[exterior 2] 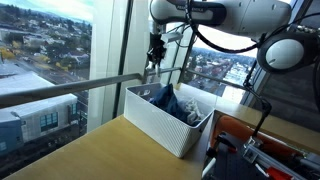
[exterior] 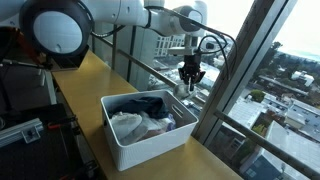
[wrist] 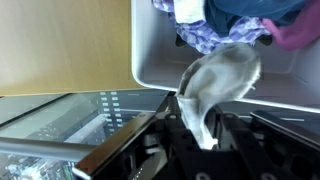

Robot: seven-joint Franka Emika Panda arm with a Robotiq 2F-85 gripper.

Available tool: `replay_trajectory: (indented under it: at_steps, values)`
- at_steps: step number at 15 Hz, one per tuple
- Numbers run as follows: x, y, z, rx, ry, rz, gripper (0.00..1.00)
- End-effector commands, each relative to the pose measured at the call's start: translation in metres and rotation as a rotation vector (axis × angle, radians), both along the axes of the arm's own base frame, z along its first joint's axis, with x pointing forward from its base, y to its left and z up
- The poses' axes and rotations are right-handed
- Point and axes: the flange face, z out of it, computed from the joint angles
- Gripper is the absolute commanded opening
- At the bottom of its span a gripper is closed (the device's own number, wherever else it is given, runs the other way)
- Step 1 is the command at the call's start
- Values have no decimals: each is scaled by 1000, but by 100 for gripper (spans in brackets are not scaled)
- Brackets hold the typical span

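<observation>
Pale cloth (wrist: 218, 80), a soft grey-white piece, hangs from the gripper (wrist: 200, 135) in the wrist view, its narrow end sitting between the two dark fingers (wrist: 148, 135) and its wider end spreading over the white bin (wrist: 160, 45). The cloth is in the air above the bin's inside, close to one wall, and it does not visibly rest on the heap under it. The jaws stand a little way apart with the cloth's end in the gap, but whether they pinch it or merely have it lying between them cannot be told from these views. In both exterior views the gripper (exterior: 190, 78) (exterior 2: 155, 55) points straight down over the bin's window-side edge, and the cloth itself shows as a small pale piece at the fingers in one of them. The white bin (exterior: 150, 150) (exterior 2: 155, 120) is a rectangular tub standing on the wooden table (exterior: 88, 75) (exterior 2: 80, 155), just beside the window. Inside it lies a loose heap of clothes: a dark blue garment (exterior: 150, 105) toward the window side, a white garment (exterior: 130, 125) at the near end in an exterior view, and, in the wrist view, a purple patterned fabric (wrist: 200, 35) just beyond the hanging cloth with a pink piece (wrist: 295, 35) beside it. A metal railing (exterior 2: 60, 85) runs along the glass, and city buildings show far below outside.
</observation>
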Motion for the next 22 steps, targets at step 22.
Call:
replay_trajectory:
  at_steps: [22]
  values:
    - [-3, -45, -30, 39, 61, 31, 100]
